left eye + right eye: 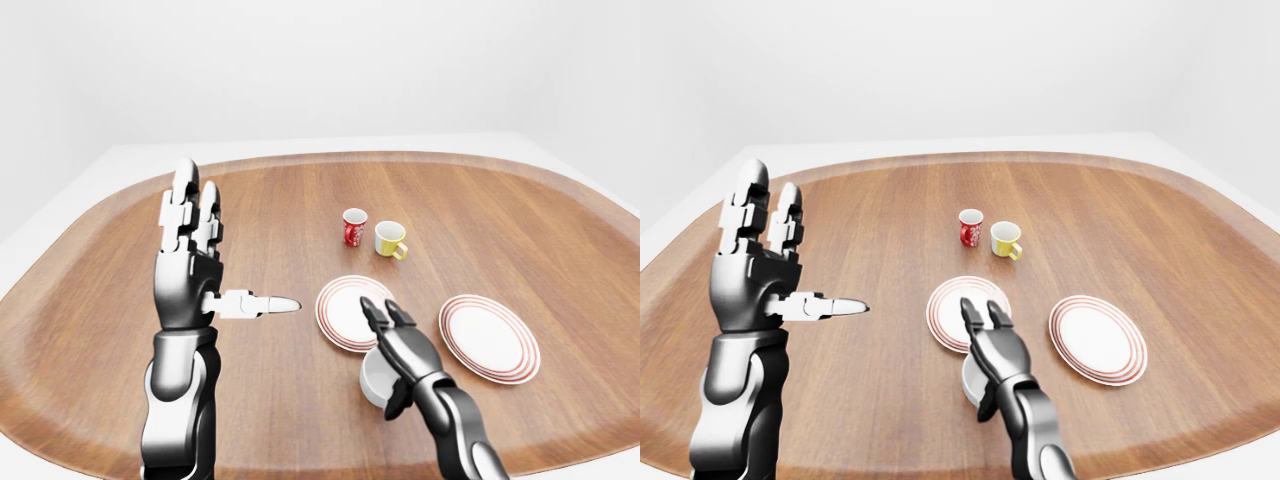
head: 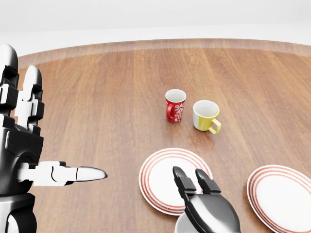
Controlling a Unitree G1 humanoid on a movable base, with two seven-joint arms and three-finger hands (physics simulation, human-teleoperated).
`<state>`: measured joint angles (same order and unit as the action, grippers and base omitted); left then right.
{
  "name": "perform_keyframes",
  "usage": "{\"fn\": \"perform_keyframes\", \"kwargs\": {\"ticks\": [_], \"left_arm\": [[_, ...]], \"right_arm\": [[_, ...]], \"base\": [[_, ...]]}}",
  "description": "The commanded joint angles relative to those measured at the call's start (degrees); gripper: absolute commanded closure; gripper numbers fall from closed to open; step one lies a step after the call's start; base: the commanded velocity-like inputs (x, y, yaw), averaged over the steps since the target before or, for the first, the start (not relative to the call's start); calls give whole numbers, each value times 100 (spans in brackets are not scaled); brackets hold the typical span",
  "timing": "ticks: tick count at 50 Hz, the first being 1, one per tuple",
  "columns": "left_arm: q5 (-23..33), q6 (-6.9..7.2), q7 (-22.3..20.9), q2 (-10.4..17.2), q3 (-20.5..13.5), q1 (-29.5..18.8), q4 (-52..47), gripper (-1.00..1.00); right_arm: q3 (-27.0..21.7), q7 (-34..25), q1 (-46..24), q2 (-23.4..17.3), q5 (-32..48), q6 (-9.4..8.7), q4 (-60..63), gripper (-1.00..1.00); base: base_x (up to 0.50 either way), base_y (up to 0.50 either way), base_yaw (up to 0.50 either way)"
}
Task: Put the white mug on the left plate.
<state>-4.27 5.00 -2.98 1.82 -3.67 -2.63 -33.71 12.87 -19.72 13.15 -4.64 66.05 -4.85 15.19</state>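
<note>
Wooden table (image 1: 280, 200) bears two plates (image 1: 340, 305); three mugs (image 1: 354, 227).

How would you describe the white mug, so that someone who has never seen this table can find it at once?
Start from the wooden table and find the left plate, the nearer one to the table's middle. Just below it in the left-eye view, near the table's bottom edge, stands the white mug, with the right hand over it. Unlike the red mug and the yellow mug above the plate, it is plain white.
</note>
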Motion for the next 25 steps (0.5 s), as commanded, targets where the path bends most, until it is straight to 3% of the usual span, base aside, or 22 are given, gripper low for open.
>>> {"fn": "perform_keyframes", "kwargs": {"ticks": [1, 25], "left_arm": [[0, 0, 5, 0, 0, 0, -2, -100], [9, 0, 7, -6, 14, 12, -1, -100]], "right_arm": [[39, -9, -35, 2, 73, 19, -97, -100], [91, 9, -183, 29, 155, 71, -405, -100]], "base": [[0, 0, 0], [0, 0, 0]]}}
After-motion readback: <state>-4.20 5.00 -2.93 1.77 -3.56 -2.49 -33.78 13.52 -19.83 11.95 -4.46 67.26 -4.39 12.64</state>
